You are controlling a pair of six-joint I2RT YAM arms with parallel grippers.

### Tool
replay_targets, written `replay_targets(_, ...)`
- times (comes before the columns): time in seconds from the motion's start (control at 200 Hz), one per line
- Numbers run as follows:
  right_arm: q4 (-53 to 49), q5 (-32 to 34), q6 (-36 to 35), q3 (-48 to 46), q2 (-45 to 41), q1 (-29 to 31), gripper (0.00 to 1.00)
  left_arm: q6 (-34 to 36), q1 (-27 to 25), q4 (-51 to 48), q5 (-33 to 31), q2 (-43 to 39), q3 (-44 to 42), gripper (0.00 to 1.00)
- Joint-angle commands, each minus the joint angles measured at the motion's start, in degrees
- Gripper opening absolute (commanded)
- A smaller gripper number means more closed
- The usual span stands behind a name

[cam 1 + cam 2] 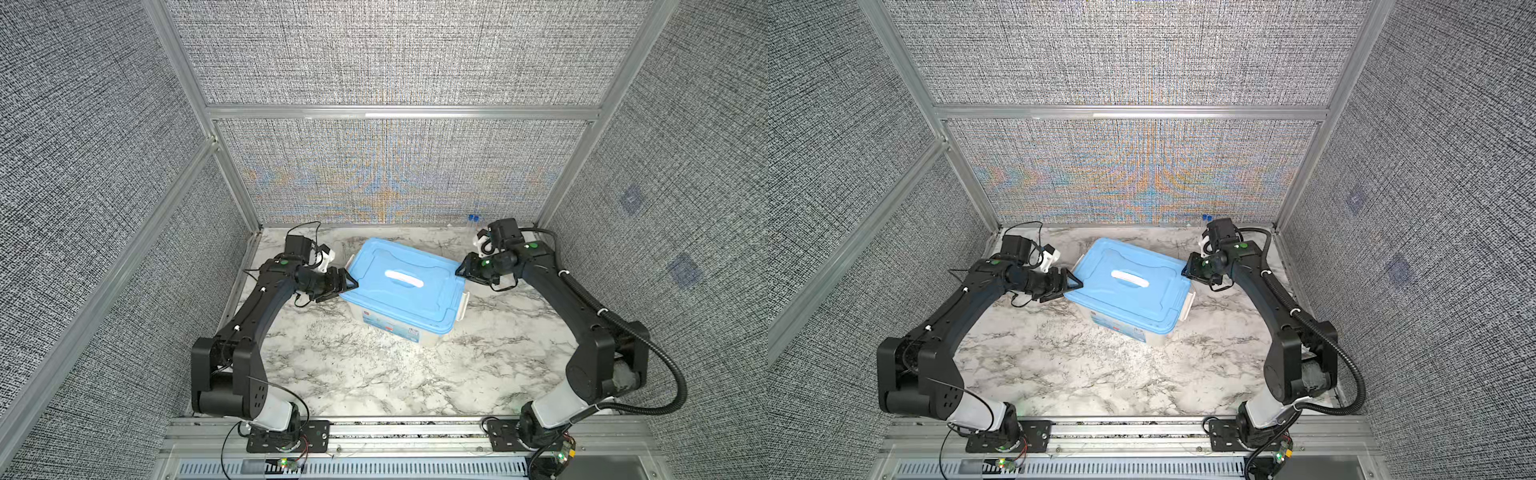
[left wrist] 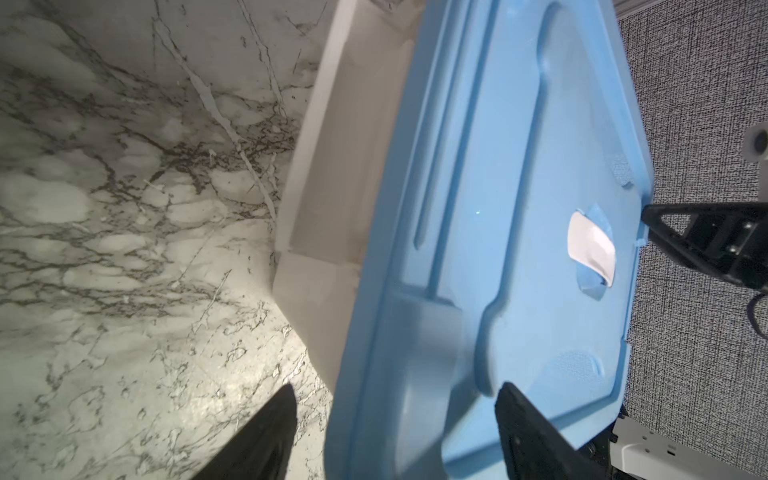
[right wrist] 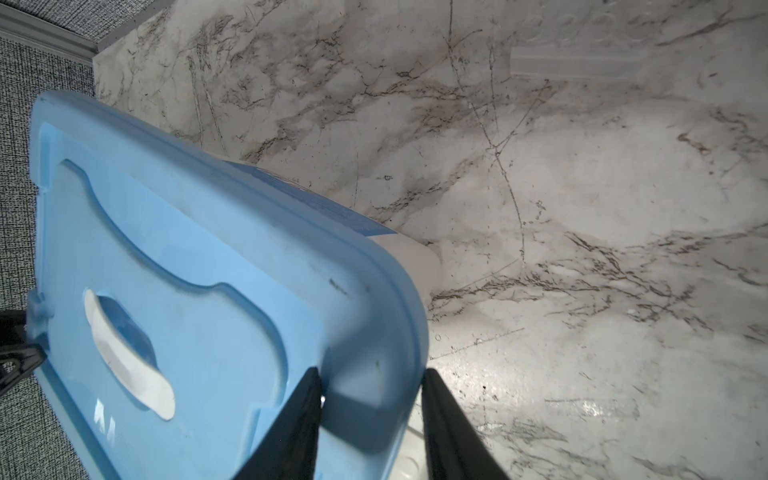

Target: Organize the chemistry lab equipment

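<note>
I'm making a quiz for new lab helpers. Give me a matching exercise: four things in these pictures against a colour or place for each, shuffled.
Things:
1 lid
2 tub
3 tubes
4 handle

Descriptions:
A white, in the lid's middle
B clear, blue-capped
C light blue
D white, under the lid

Pairs: 1-C; 2-D; 3-B; 4-A
</note>
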Motion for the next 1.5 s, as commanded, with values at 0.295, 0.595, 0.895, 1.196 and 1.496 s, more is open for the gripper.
replay_targets(0.295, -6.6, 2.7, -12.5, 6.7, 7.4, 0.5, 0.36, -1.4, -0.1, -6.1, -5.4, -12.3, -9.2, 0.87)
replay_targets(0.595, -9.7, 4.9, -19.6, 12.5, 12.2, 4.2, 0.35, -8.9, 0.6, -11.5, -14.0, -22.3, -10.3, 0.99)
replay_targets(0.895, -9.1, 3.9, -16.3, 15.0, 13.2, 6.7, 0.43, -10.0, 3.1, -7.8, -11.8, -22.5, -9.6, 0.99)
replay_targets(1.196, -10.8, 2.3, -12.4, 12.4, 6.3, 2.2, 0.67, -11.6, 4.0, 4.1, -1.3, -16.6, -10.7, 0.99)
replay_targets(1.496, -3.1, -20.0, -9.9, -1.0, 2.5, -4.2, 0.73, -6.0, 3.9, 0.5, 3.5, -6.1, -7.6, 0.93)
